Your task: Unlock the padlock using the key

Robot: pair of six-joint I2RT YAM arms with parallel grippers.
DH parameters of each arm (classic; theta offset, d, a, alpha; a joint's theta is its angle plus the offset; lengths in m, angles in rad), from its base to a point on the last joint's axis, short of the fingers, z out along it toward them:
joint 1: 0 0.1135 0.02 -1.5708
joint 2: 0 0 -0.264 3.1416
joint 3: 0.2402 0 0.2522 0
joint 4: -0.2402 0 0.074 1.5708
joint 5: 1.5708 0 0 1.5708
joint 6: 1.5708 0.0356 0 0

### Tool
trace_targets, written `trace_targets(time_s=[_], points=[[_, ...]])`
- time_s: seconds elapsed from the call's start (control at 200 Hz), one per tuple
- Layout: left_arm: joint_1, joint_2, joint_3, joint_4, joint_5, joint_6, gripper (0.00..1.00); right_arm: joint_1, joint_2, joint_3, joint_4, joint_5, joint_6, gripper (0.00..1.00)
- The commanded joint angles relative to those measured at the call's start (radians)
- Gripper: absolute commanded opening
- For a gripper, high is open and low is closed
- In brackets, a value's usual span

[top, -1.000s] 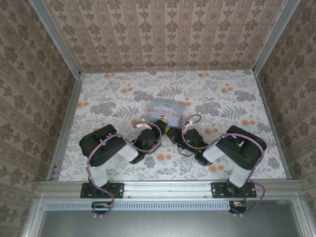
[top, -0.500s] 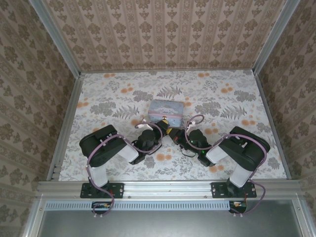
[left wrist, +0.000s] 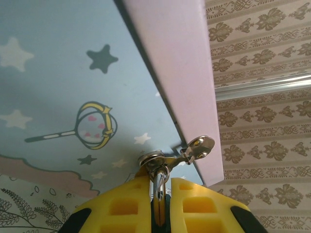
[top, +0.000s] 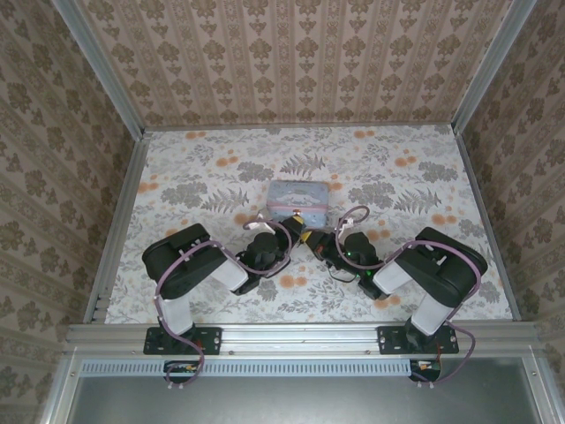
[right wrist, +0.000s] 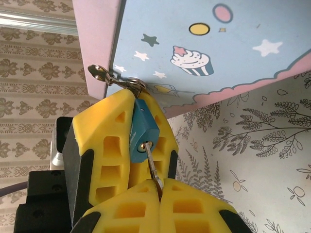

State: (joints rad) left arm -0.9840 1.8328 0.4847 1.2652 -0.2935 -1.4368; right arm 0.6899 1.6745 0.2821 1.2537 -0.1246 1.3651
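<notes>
Clamping padlock [right wrist: 144, 127] at tin [right wrist: 194, 48] edge, key [right wrist: 151, 165] touching

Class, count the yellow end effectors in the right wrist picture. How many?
2. The left end effector is mid-frame, shut on the blue padlock; the right end effector is at the bottom edge, pinching the key at the padlock's keyhole. None seems hidden.

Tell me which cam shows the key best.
Right wrist: the key is sharp there, pinched by the right gripper, tip at the keyhole of the blue padlock. Left wrist faces the shackle side against the tin; from the top, the key is too small to make out.
</notes>
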Motion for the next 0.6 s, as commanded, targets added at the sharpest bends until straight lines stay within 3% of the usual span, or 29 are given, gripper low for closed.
trace_targets(time_s=[0.0, 0.595], points=[[-0.043, 0.003, -0.017, 0.034, 0.084, 0.015, 0.0, -0.038, -0.024, -0.001, 0.062, 0.063, 0.009, 0.0], [-0.038, 0.012, -0.003, 0.032, 0.099, 0.019, 0.0, -0.084, -0.015, -0.011, 0.063, -0.001, 0.013, 0.0]])
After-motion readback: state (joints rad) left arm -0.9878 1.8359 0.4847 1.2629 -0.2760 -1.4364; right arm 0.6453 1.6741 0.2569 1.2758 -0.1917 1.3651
